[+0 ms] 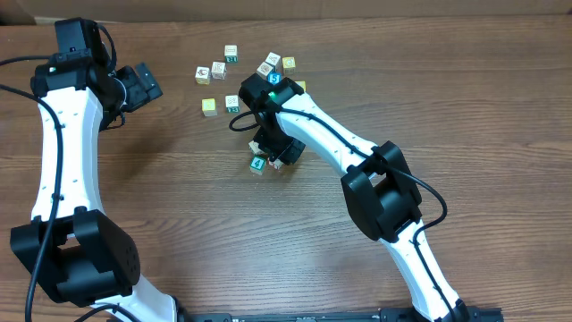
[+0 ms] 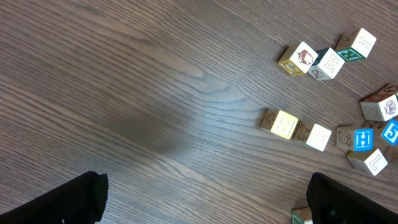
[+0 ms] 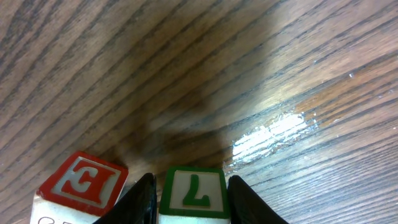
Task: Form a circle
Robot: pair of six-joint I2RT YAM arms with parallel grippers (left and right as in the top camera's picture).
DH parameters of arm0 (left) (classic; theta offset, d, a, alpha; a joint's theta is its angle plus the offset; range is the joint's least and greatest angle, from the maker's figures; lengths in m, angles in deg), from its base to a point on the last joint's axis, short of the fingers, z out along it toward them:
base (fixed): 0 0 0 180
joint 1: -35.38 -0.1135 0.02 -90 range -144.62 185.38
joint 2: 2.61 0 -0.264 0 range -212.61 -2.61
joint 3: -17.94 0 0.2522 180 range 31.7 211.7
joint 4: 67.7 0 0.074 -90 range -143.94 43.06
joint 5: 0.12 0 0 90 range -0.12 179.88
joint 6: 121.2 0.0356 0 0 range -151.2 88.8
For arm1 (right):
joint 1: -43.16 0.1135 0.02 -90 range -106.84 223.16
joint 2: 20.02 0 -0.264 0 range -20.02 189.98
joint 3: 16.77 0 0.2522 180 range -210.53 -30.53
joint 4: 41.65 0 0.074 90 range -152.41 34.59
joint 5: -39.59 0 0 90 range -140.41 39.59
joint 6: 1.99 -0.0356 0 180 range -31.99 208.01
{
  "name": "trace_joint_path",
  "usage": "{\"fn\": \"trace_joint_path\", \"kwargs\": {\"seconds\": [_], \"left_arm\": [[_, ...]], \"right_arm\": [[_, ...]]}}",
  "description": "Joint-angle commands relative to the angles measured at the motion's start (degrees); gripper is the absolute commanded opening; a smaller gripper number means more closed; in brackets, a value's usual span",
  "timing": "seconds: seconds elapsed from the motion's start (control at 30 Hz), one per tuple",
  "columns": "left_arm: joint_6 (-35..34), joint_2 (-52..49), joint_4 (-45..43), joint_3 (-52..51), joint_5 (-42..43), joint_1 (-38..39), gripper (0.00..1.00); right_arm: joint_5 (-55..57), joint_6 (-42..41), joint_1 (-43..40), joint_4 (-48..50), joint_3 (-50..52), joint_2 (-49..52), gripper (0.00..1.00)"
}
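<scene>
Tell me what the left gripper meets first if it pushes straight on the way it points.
Probably just the bare table: the wrist view shows only wood ahead of the open left gripper. The yellow cube and its neighbours lie off to one side, though depth is unclear.

Wood-grain table shines glossy; green-edged cube looks matt wood.

A loose scatter of letter cubes, a yellow cube among them, lies on the wooden table.
</scene>
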Motion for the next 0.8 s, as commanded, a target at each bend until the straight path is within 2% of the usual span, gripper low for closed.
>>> {"fn": "trace_joint_path", "kwargs": {"seconds": [0.0, 0.1, 0.37, 0.77], "left_arm": [[-0.31, -0.35, -0.04, 0.02, 0.11, 0.39, 0.99], [-0.31, -0.35, -0.04, 0.02, 0.11, 0.39, 1.0], [-0.31, -0.35, -0.02, 0.02, 0.11, 0.39, 0.99], [-0.31, -0.35, -0.04, 0.02, 0.11, 0.39, 1.0]], "right_arm": [[0.96, 0.46, 0.11, 0.0, 0.26, -2.62, 0.35], [0.96, 0.46, 0.11, 0.02, 0.26, -2.62, 0.41], [1.01, 0.44, 0.09, 0.26, 0.26, -2.62, 0.47], [0.98, 0.42, -0.46, 1.11, 0.24, -2.62, 0.48]]}}
